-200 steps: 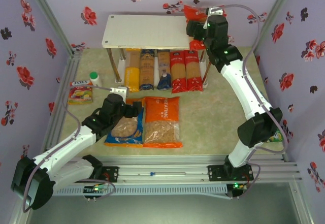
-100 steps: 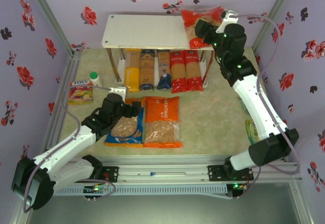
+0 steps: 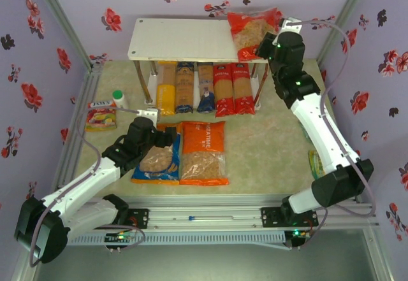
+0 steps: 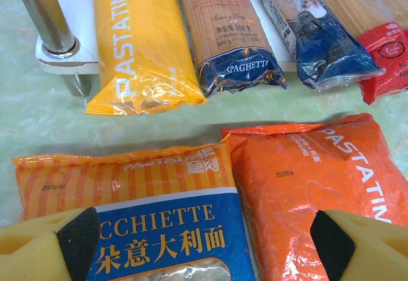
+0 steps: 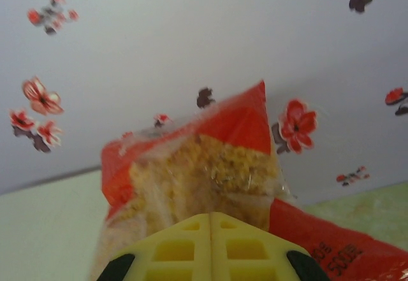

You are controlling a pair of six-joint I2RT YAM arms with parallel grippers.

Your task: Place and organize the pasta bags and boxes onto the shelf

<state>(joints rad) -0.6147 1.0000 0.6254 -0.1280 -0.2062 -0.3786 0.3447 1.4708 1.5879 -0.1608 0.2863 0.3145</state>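
Floral walls frame a red, clear-windowed bag.

Glossy, crinkled plastic film wraps the orange pillow bag of pasta and the yellow spaghetti pack. The shelf's round metal leg is polished; its white top board looks matt, smooth.

The shelf is set at the far side of the table. A red bag is laid on the right end of its top board. A yellow pack, two blue packs and two red packs are lined up on the lower board. In front, a blue-orange bag and an orange bag are laid touching on the table, with a snack packet and a bottle at the left.
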